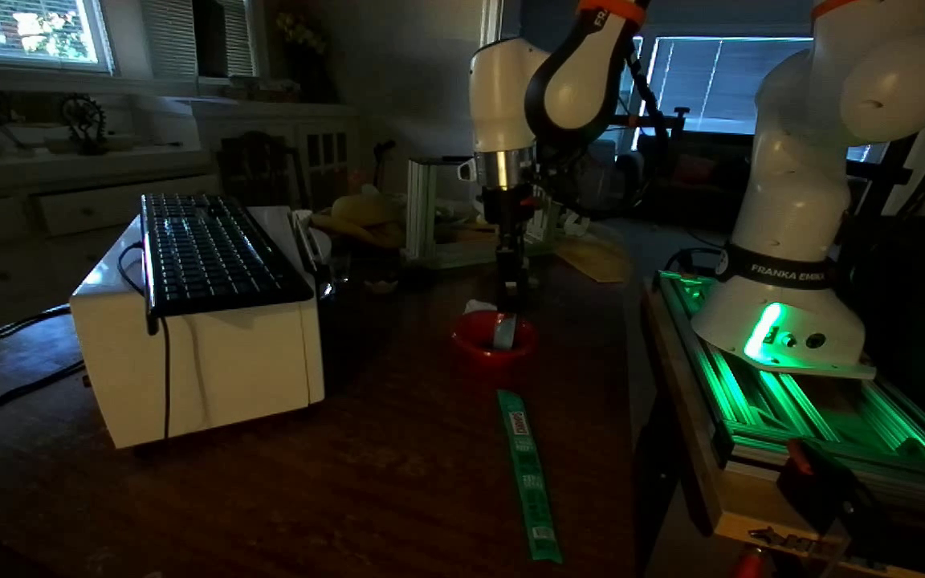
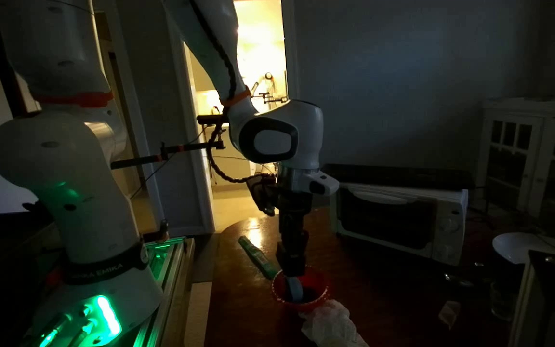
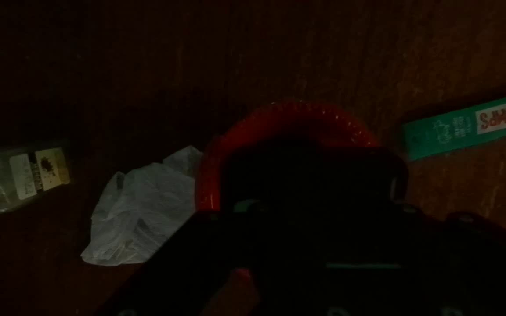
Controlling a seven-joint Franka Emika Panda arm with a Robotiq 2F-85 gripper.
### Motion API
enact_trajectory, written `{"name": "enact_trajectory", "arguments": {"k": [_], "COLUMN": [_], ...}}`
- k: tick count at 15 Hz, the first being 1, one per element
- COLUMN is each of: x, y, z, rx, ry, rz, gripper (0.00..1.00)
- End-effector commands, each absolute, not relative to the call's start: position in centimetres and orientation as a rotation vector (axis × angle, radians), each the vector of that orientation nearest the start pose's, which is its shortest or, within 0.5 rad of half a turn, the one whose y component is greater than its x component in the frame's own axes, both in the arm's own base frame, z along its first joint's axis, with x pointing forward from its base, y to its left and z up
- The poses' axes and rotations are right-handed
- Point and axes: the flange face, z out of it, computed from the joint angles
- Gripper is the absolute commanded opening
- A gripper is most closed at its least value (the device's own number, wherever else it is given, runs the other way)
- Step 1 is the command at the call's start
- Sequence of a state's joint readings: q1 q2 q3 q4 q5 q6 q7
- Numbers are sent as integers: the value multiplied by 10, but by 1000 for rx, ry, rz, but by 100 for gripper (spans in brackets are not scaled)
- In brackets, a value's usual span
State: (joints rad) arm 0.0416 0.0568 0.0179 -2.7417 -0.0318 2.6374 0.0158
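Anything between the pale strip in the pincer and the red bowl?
Nothing visible: in both exterior views the pale strip under the pincer reaches into the red bowl. The crumpled white wad lies beside it.

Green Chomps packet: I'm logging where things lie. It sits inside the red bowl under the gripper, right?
Not inside: an exterior view shows the green Chomps packet lying on the table, outside the red bowl under the gripper.

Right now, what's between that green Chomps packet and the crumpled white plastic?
The red bowl, with the robot's fingers over it. The wrist view shows this, white plastic one side, green packet the other; both exterior views agree.
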Motion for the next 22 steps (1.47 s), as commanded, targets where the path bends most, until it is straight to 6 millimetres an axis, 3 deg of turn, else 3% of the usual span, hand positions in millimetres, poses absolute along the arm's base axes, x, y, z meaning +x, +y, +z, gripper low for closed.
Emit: {"name": "enact_trajectory", "arguments": {"k": [1, 13, 22], "x": [374, 389, 385], "y": [30, 29, 12], "z": [194, 191, 196], "rx": [-3095, -3095, -3238], "ry": [-111, 9, -67], "rz": [261, 51, 111], "gripper": [22, 22, 22]}}
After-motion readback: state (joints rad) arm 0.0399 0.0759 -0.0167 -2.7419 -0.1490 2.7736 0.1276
